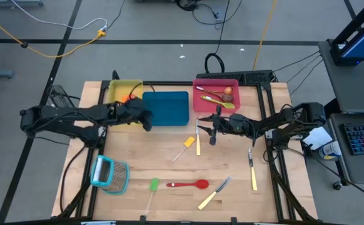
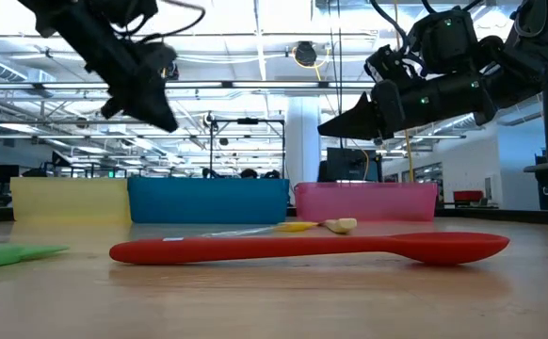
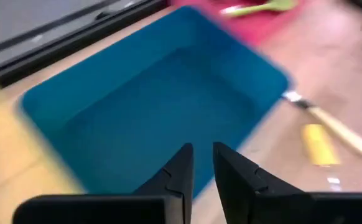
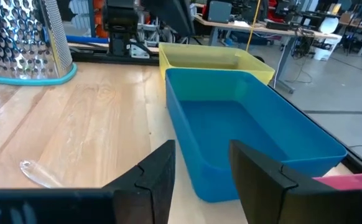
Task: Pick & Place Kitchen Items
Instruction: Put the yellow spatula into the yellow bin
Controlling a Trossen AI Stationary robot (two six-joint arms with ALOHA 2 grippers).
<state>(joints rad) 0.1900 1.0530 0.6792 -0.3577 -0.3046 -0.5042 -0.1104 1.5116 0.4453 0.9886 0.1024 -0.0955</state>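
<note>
Three plastic trays stand in a row along the far edge of the light wooden table point(image 1: 169, 159): a yellow tray point(image 1: 121, 89), a blue tray point(image 1: 167, 107) in the middle and a red tray point(image 1: 214, 95). The left claw point(image 1: 146, 120) hangs above the near left corner of the blue tray, clear of the table; its own wrist view looks down into the bare blue tray past two dark fingers point(image 3: 175, 174) that stand close together with only a narrow gap, nothing between them. The right claw point(image 1: 212, 134) hovers just in front of the red tray, beside the blue tray's right end, its fingers point(image 4: 159, 171) spread apart and holding nothing. The red tray already holds a green spoon point(image 1: 224, 102) and a wooden spoon point(image 1: 226, 90), with something red lying between them that is too small to make out. An orange item shows in the yellow tray at its right side point(image 1: 130, 97), partly hidden by the left arm. The remaining utensils lie loose on the table: a cream-handled knife point(image 1: 198, 141) just beside the right claw, a small yellow spatula point(image 1: 186, 145) to its left, another cream-handled knife point(image 1: 252, 170) near the right edge, a third cream-handled knife point(image 1: 213, 194) towards the front, a long red spoon point(image 1: 187, 184) beside it, and a small green spatula point(image 1: 153, 187) left of the red spoon. A metal box grater with a light-blue frame point(image 1: 110, 174) sits at the front left.
</note>
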